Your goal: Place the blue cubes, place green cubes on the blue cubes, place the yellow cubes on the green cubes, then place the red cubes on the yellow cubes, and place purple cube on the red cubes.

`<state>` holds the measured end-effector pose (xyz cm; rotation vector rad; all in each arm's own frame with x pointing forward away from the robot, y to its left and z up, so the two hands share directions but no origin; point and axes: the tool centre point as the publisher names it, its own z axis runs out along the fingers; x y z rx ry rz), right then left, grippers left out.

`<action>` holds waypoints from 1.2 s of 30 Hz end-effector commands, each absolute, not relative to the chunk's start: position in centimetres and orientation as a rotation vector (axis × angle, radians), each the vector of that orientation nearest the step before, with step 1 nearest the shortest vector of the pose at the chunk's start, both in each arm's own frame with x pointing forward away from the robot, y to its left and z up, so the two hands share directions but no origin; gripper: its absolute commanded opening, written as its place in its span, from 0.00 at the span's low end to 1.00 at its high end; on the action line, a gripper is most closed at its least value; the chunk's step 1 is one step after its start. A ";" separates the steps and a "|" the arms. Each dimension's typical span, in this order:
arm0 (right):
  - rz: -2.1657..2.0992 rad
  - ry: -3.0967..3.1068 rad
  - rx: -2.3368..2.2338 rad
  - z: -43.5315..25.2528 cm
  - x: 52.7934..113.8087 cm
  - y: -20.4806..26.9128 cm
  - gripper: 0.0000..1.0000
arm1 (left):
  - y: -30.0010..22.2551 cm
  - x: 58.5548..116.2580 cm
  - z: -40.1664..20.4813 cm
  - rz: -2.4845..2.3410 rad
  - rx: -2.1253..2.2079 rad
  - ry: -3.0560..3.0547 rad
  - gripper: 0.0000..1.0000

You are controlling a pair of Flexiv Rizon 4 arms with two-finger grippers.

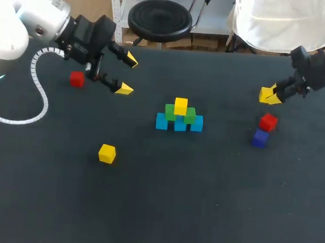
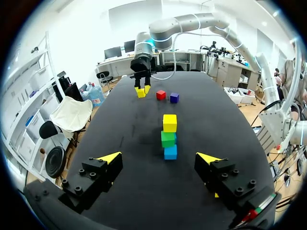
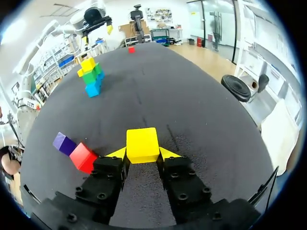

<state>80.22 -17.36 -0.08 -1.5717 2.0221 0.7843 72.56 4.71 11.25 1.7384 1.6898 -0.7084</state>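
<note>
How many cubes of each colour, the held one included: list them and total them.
Blue cubes: 3
Green cubes: 2
Yellow cubes: 3, one in the right gripper
Red cubes: 2
Purple cube: 1
Total: 11

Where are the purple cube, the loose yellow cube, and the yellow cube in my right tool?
purple cube [image 1: 259,139]: head view, middle of its visible side.
loose yellow cube [image 1: 106,153]: head view, middle of the cube.
held yellow cube [image 3: 142,144]: right wrist view, middle of the face toward the camera.
</note>
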 end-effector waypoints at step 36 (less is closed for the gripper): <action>0.799 1.943 -1.610 6.8 70.2 -11.2 0.00 | 4.7 72.7 11.2 -0.710 1.740 1.691 1.00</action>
